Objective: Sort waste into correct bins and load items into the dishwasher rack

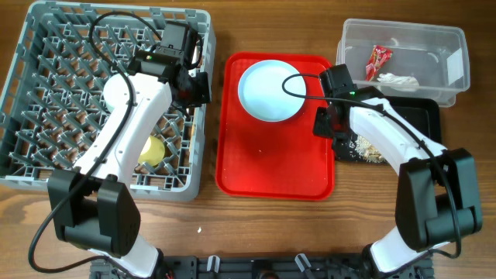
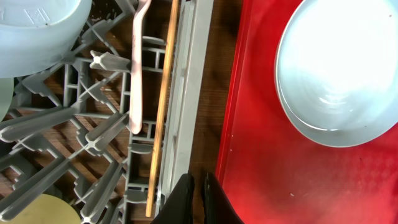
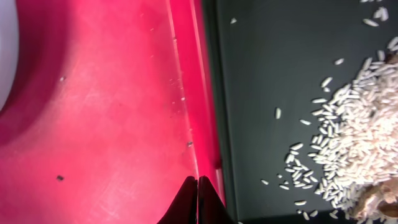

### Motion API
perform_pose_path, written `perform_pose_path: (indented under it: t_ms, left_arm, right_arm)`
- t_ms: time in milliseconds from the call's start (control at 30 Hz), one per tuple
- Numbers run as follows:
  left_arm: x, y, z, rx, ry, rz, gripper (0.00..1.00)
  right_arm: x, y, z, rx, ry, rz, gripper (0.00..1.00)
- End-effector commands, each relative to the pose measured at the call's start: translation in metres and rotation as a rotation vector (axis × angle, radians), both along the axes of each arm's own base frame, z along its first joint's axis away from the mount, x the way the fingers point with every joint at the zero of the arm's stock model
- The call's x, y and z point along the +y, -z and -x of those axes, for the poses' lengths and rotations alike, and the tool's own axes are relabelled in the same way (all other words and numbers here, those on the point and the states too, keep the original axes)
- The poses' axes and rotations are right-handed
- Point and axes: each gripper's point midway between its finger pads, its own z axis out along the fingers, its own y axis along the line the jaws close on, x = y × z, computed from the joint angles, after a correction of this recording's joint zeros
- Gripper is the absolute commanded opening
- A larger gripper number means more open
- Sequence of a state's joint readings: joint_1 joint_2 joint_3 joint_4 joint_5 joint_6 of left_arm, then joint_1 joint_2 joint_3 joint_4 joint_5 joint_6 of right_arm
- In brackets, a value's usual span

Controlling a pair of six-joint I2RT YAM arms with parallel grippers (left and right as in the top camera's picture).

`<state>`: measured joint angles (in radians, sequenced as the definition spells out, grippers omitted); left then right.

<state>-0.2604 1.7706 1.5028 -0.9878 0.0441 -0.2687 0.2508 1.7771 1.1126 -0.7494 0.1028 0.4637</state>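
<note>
Closed left hand [image 2: 198, 182], chopstick [image 2: 163, 106] beside fork [image 2: 138, 68], wrist-only

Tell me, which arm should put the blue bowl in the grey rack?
Probably left. The left gripper hangs shut and empty between the rack and the red tray, near the bowl. The right gripper is at the tray's far edge, farther from the rack.
</note>
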Motion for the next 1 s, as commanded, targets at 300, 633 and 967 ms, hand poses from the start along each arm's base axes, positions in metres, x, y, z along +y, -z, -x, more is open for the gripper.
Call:
perform_pose_path:
  t_ms: [300, 633, 967]
  left_arm:
    - [-0.001, -0.007, 0.001, -0.014, -0.008, 0.018, 0.04]
    - [-0.001, -0.007, 0.0, -0.014, -0.009, 0.019, 0.06]
    - [-0.003, -0.008, 0.0, -0.017, -0.002, 0.027, 0.38]
  right_arm:
    - [-0.025, 0.001, -0.002, -0.012, 0.119, 0.097, 0.04]
    - [0.002, 0.001, -0.002, 0.019, -0.065, -0.029, 0.07]
    - [0.019, -0.082, -0.023, -0.161, -0.125, -0.136, 0.41]
